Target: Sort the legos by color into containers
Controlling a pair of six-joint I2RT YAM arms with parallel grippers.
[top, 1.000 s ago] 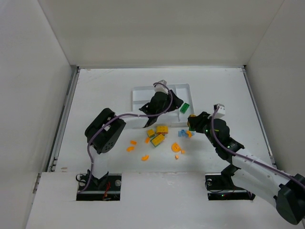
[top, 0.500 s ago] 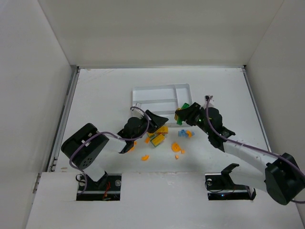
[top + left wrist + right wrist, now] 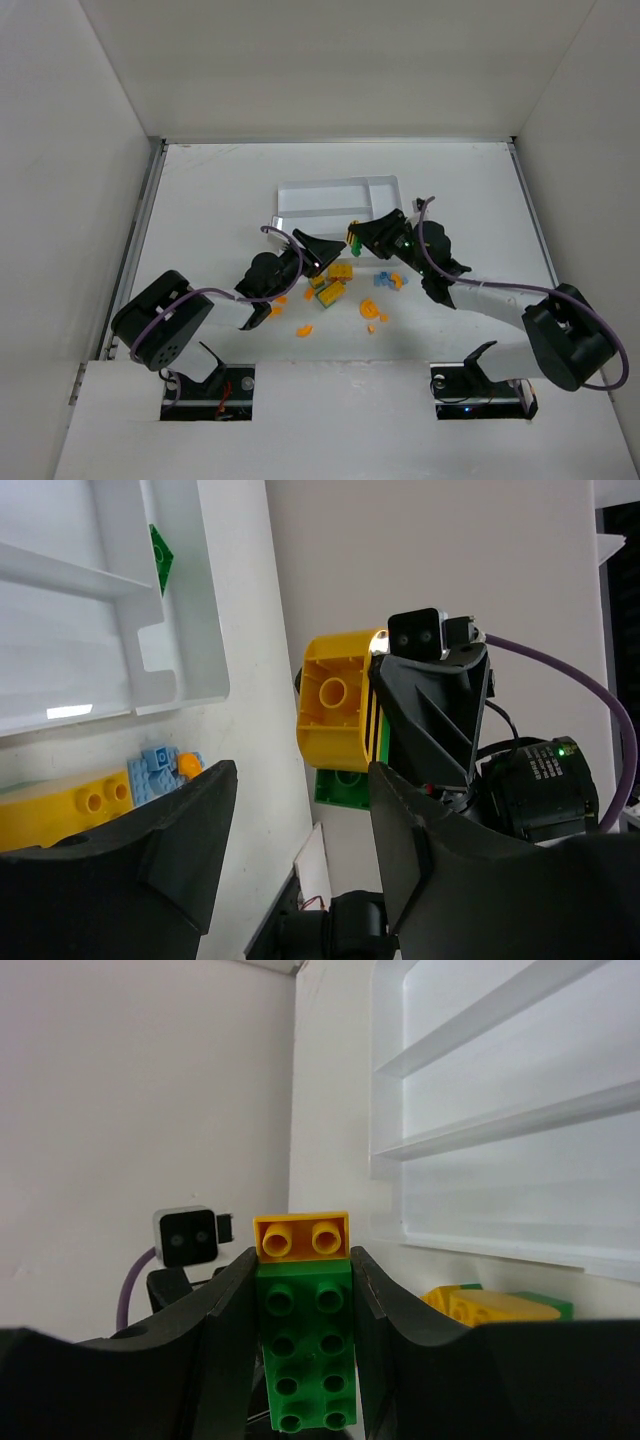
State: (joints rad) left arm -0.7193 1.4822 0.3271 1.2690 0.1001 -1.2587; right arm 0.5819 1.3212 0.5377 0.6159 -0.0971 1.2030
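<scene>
My right gripper (image 3: 358, 236) (image 3: 303, 1260) is shut on a green brick (image 3: 305, 1345) with a yellow brick (image 3: 300, 1235) stuck on its far end, held above the table just in front of the white tray (image 3: 300, 187). My left gripper (image 3: 324, 255) (image 3: 300, 820) is open and holds nothing. It points at that held pair (image 3: 335, 710) from close by. Loose legos lie below: yellow bricks (image 3: 340, 271), orange bits (image 3: 368, 309), light-blue pieces (image 3: 384, 280). A green piece (image 3: 160, 555) lies in one tray compartment.
The tray's dividers (image 3: 500, 1120) run close beside the right gripper. A yellow brick (image 3: 60, 810) and blue pieces (image 3: 155, 770) lie near the left fingers. High white walls enclose the table on three sides.
The left gripper came back from over the tray toward the pile, and its jaws spread wider. The right gripper carried its green and yellow brick leftward toward the left gripper.
</scene>
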